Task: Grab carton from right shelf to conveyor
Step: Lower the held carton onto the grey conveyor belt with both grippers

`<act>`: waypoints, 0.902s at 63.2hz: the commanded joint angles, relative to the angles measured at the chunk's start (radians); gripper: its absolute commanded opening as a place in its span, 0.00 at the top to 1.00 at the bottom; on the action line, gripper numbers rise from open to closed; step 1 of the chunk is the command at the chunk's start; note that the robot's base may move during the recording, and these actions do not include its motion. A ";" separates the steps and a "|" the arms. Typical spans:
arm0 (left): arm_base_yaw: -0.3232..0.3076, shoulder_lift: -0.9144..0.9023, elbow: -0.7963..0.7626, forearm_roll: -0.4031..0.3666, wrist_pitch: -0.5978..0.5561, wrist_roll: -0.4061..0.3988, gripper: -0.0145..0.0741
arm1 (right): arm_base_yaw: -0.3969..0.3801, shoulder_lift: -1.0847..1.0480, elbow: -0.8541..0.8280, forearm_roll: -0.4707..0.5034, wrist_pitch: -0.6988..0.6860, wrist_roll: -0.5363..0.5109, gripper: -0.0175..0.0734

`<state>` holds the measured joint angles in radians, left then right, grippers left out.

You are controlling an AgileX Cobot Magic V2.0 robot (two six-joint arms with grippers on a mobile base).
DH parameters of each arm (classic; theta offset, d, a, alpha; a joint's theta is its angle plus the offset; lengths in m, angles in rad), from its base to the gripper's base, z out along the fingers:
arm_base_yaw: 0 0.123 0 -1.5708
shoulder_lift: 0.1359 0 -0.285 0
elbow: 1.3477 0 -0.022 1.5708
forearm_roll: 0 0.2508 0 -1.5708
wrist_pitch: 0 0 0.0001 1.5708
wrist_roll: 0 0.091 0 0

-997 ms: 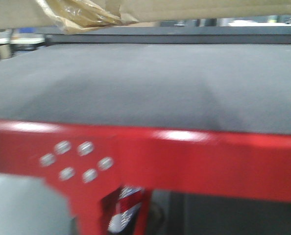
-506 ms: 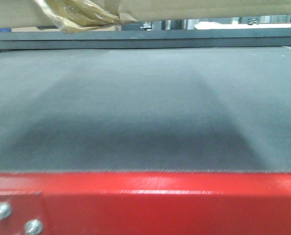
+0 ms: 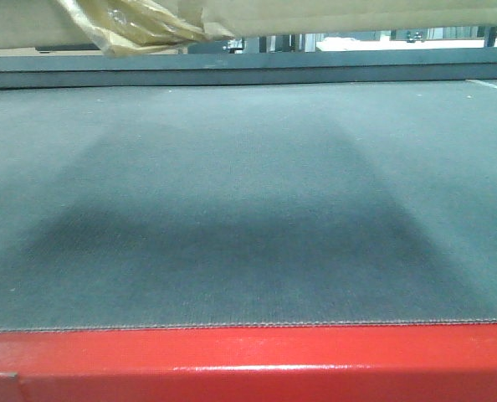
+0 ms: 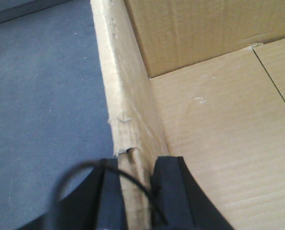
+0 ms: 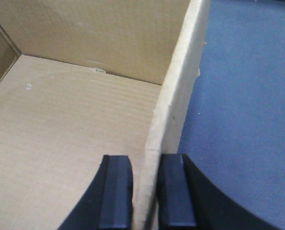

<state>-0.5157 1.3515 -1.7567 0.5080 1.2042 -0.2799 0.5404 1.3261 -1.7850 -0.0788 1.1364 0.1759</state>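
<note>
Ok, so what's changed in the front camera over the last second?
The conveyor's red frame edge slid down to the bottom of the front view, and the grey belt fills more of the picture. The carton and its tape wad stayed along the top edge. Wrist views exist only for now: left gripper and right gripper each clamp a carton wall.

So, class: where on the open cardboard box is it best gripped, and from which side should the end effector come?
Grip the box by its thin upright side walls, from above: the open top leaves each edge free for one finger inside and one outside, as the left end effector and right end effector do.
</note>
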 commanded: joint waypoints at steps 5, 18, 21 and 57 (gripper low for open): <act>0.003 -0.008 -0.002 0.103 -0.001 0.024 0.86 | 0.002 -0.023 -0.009 0.013 -0.024 -0.020 0.88; 0.003 -0.008 -0.002 0.103 -0.001 0.024 0.86 | 0.002 -0.023 -0.009 0.013 -0.024 -0.020 0.88; 0.003 -0.008 -0.002 0.103 -0.001 0.024 0.86 | 0.002 -0.023 -0.009 0.013 -0.024 -0.020 0.88; 0.023 -0.003 -0.002 0.021 -0.074 0.006 0.86 | 0.002 -0.019 -0.009 0.013 -0.044 -0.020 0.88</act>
<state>-0.5157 1.3515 -1.7567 0.5011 1.1840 -0.2821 0.5404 1.3261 -1.7850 -0.0805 1.1257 0.1759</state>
